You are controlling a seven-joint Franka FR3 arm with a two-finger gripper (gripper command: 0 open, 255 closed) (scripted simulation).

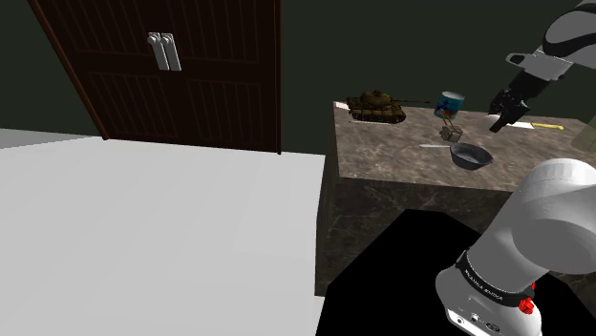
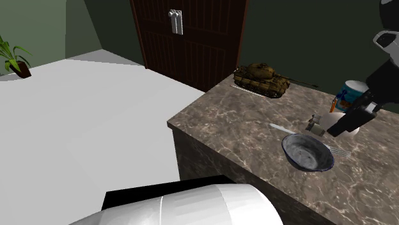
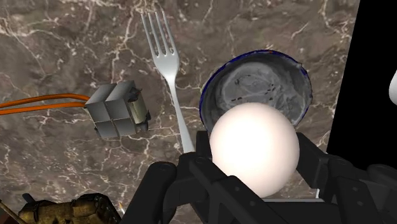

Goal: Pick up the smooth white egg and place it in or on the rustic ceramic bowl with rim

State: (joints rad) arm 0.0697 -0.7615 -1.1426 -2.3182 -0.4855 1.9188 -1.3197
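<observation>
Two fingers of my pincer are clasping the white egg above the bowl just ahead; risk I am judging: releasing off-centre, egg clipping the rim, rolling toward the fork beside it

Your marbled bench carries a camouflage tank at its far end, toward the dark wooden door. A fork lies flat just beside a small metal cube trailing orange wires. A blue-and-white mug stands to the shoulder view's right of the tank. You'll spot a potted plant at the second exterior view's far left.
</observation>
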